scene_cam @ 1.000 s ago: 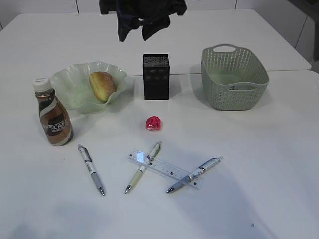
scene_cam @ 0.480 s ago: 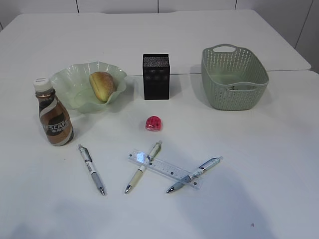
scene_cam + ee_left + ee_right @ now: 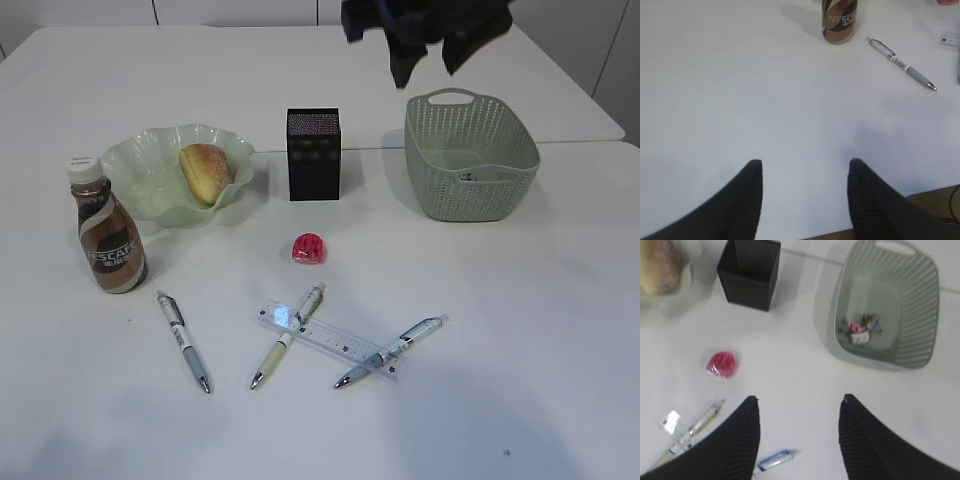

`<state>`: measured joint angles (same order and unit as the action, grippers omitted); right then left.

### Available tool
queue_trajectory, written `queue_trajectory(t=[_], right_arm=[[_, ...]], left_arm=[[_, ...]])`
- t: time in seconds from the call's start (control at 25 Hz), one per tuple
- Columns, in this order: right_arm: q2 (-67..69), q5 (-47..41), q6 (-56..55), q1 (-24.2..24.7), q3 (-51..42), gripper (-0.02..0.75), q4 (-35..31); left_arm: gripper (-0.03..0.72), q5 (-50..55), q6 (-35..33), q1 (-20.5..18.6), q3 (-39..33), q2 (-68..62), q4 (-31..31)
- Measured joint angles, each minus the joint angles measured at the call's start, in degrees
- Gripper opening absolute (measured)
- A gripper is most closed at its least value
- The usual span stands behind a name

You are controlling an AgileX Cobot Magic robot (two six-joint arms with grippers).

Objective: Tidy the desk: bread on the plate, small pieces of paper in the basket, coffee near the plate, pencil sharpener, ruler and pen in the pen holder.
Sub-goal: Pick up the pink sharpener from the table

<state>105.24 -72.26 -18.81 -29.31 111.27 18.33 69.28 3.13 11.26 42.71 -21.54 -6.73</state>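
Observation:
My right gripper (image 3: 428,60) hangs open and empty high above the desk (image 3: 560,330), in front of the sage-green basket (image 3: 470,200). In the right wrist view the right gripper (image 3: 799,399) is over bare desk, and small pieces of paper (image 3: 860,332) lie in the basket (image 3: 925,300). The bread (image 3: 205,172) rests in the pale green plate (image 3: 135,165), with the coffee (image 3: 110,240) beside it. The red pencil sharpener (image 3: 308,248) lies in front of the black pen holder (image 3: 313,155). The clear ruler (image 3: 330,340) lies across two pens (image 3: 288,335) (image 3: 390,352); a third pen (image 3: 183,340) lies to their left. My left gripper (image 3: 805,161) is open over the desk's near edge.
In the left wrist view the coffee (image 3: 840,22) and one pen (image 3: 900,62) lie far ahead of the open fingers, and the desk edge shows at the bottom right. A seam between two tabletops runs behind the basket.
A second ago a dark gripper hung at the top centre above the pen holder, then it left the view. Now the right gripper hangs at the top right near the basket.

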Motion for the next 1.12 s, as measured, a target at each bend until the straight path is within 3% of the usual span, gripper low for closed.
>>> queue_trajectory(t=[0.16,0.48,0.76,1.12], right_arm=[[1.71,0.10,-4.86,0.00,-5.06,0.407,-2.22],[7.35,0.57,-8.48,0.00,-5.33,0.407,-6.38],[13.68,3.35,-10.09,0.00,-5.47,0.407,-15.94],[17.12,8.86,-16.88,0.00,-5.24,0.434,-19.41]], left_arm=[[0.383,0.10,1.44,0.00,0.00,0.00,0.00],[0.384,0.51,3.73,0.00,-0.08,0.00,0.59],[0.383,2.94,4.16,0.00,-0.08,0.00,2.17],[0.382,3.07,4.16,0.00,-0.08,0.00,2.30]])
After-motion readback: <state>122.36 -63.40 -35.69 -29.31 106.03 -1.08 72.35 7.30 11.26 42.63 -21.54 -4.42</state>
